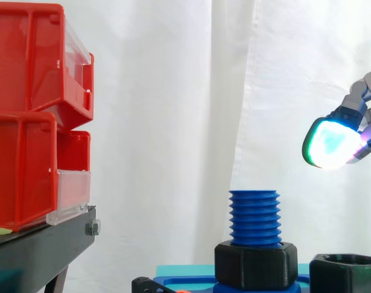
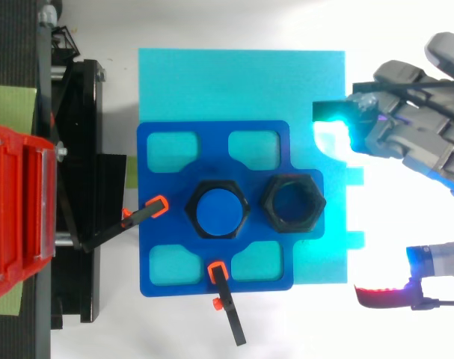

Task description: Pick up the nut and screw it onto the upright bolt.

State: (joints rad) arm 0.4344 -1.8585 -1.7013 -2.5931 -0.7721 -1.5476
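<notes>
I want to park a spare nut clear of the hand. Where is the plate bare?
Top view: the cyan plate band between the blue fixture and the plate's upper edge is bare. Crowded: the fixture's middle, where the seated nut round the bolt and the loose nut sit side by side; clamps hold its left and lower edges.

The bolt [image 1: 253,217] stands upright on the plate [image 2: 212,153], a first nut [image 1: 255,264] round its base, a second nut [image 2: 292,203] just right of it. The robot hand [image 2: 413,142] is further right, above both.
</notes>
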